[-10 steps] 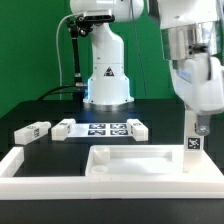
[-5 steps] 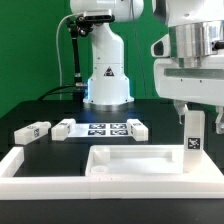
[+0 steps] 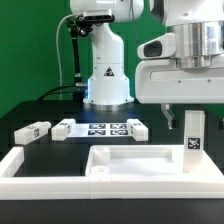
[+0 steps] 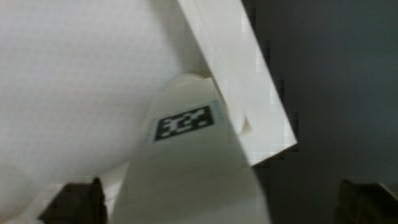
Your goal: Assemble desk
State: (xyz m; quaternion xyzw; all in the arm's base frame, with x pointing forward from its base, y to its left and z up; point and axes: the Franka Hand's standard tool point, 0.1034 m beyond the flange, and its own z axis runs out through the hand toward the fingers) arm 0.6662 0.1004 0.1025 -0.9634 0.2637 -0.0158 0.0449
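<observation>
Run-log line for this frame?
gripper: jaws open, either side of upright leg post | post: at panel right end, exterior view | three loose leg posts: lying behind panel

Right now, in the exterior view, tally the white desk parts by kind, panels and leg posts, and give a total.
Desk panel: 1
Leg posts lying flat: 3
Leg post standing upright: 1
Total: 5

The desk panel (image 3: 120,150) and upright leg post (image 3: 193,125) look like smooth, matt white plastic.
</observation>
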